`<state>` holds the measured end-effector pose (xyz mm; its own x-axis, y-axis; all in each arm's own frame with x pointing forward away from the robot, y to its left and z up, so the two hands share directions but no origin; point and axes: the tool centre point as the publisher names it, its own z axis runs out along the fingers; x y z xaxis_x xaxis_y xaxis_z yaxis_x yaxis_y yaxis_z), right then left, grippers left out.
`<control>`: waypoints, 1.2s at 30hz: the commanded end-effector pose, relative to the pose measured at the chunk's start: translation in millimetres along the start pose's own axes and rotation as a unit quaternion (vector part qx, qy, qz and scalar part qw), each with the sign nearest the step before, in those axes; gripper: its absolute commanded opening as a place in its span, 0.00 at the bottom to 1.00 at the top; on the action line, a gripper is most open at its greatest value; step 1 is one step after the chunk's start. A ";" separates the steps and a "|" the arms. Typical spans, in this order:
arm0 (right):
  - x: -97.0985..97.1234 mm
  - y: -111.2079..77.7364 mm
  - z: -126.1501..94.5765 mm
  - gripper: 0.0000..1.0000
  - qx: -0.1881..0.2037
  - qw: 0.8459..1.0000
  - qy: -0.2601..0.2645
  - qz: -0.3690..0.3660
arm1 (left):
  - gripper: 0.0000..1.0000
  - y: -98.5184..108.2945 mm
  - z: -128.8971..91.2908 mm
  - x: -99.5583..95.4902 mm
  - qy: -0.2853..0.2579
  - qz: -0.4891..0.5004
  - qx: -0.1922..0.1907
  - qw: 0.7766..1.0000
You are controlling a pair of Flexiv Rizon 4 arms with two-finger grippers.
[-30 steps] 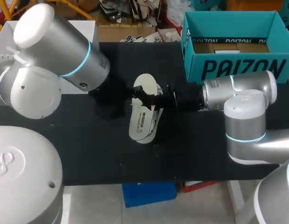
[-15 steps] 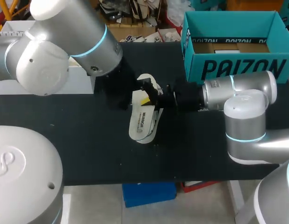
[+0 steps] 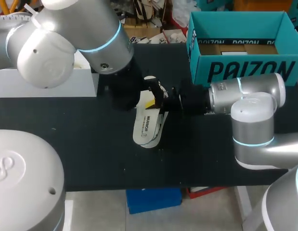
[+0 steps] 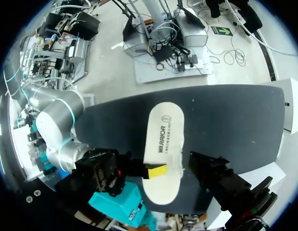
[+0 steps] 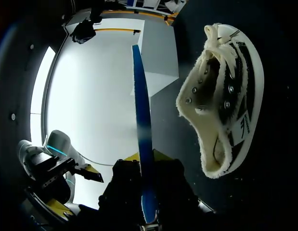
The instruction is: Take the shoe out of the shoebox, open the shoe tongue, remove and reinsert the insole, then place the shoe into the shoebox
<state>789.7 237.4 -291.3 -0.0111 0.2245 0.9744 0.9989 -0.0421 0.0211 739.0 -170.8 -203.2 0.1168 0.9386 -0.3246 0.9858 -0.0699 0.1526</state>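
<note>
Cream canvas with dark stripes: the shoe (image 5: 226, 96), out of the shoebox (image 3: 245, 71) and down on the black table (image 3: 91, 154), about mid-table, left of the shoebox and nearer. Mouth gaping wide in the right wrist view, laces slack at one end. Tongue step judged done.

Right above it, hiding most of it from overhead: the insole (image 3: 147, 126), white printed face up, blue along the edge, lying lengthwise near to far. Plainly out of the shoe and apart from it, so removal judged complete too.

Pinching that insole at its right edge, toward the far end: the right gripper (image 3: 151, 103), reaching in from the right. One yellow tip pressed on top, the other underneath, blue edge clamped between. Held flat, by the look of it.

In from the far left: the left gripper (image 4: 213, 173), hanging over the insole's far part, a finger to either side of it. Spread or pressed together? Spread. No contact with insole or shoe to be seen.

Further out: a white box (image 3: 47, 86) at the table's far left, well apart from the action. Shoebox at far right, open-topped, ready to take the shoe back.

Left to do, by this reckoning: slide the insole back into the shoe, seat it flat, then lift the shoe into the shoebox. Roughly halfway, with the fiddly half ahead.
</note>
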 end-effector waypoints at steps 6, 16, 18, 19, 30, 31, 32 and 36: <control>-0.1 -1.1 1.1 0.00 -0.002 1.000 -0.001 0.000 | 1.00 -7.6 -5.9 0.4 0.002 0.001 -0.001 1.000; -0.1 -1.1 1.1 0.00 -0.002 1.000 -0.001 0.000 | 1.00 -6.2 -7.3 0.4 0.008 0.000 -0.004 1.000; -0.1 -1.1 1.1 0.00 -0.002 1.000 -0.001 0.000 | 1.00 -1.7 -5.5 0.9 0.009 0.000 -0.003 1.000; -0.1 -1.1 1.1 0.00 -0.002 1.000 -0.001 0.000 | 1.00 1.4 -4.3 1.2 0.010 0.000 -0.003 1.000; -0.1 -1.1 1.1 0.00 -0.002 1.000 -0.001 0.000 | 1.00 43.6 11.4 3.3 0.012 0.006 0.003 1.000; -0.1 -1.1 1.1 0.00 -0.002 1.000 -0.001 0.000 | 1.00 48.0 12.3 3.1 0.012 0.006 0.004 1.000; -0.1 -1.1 1.1 0.00 -0.002 1.000 -0.001 0.000 | 1.00 52.3 13.1 3.0 0.013 0.007 0.004 1.000; -0.1 -1.1 1.1 0.00 -0.002 1.000 -0.001 0.000 | 1.00 70.2 17.4 2.7 0.018 0.010 0.007 1.000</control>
<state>789.5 237.3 -291.3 -0.0111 0.2249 0.9743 0.9989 -0.0419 0.0210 794.6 -168.5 -206.3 0.1335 0.9441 -0.3013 0.9820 -0.0849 0.1689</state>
